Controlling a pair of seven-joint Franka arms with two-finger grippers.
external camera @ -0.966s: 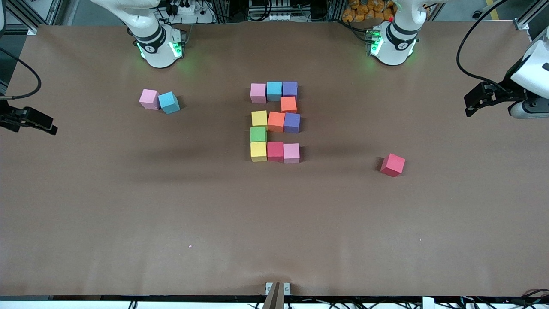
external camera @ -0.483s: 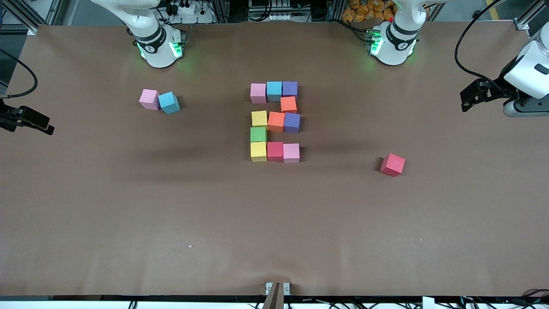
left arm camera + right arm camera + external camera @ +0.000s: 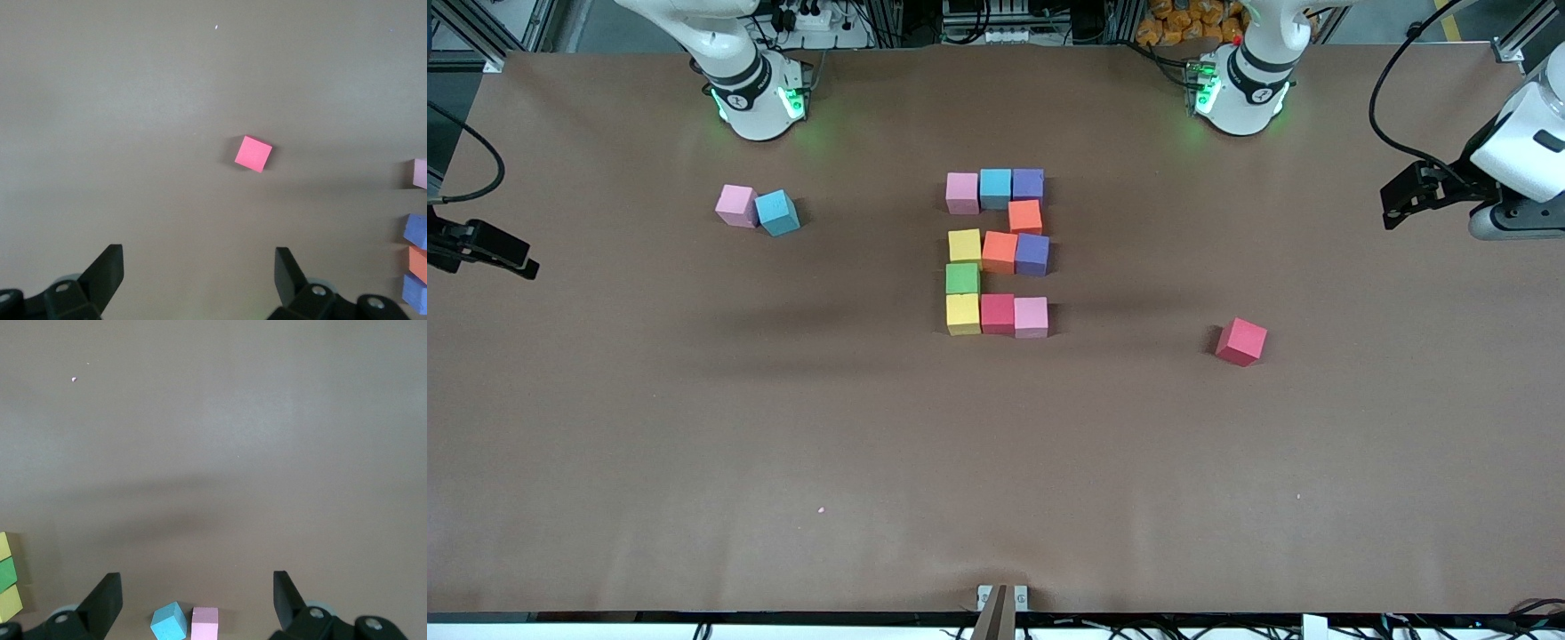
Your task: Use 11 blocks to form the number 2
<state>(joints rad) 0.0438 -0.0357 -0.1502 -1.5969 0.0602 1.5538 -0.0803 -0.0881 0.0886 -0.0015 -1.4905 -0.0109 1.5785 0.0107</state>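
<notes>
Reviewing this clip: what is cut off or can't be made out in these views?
- Left wrist view: the number 2 is cut by the frame edge; only a few cubes show.
- Right wrist view: only its yellow and green cubes show, at the edge.
- Front view: both grippers sit at the frame's sides, the right gripper partly cut off.
- Two pale specks on the table are too small to identify.

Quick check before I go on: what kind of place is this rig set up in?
Likely a robotics lab: two arm bases bolted to a brown-covered table, cables and aluminium framing along its edge, foam blocks laid out as a test.
</notes>
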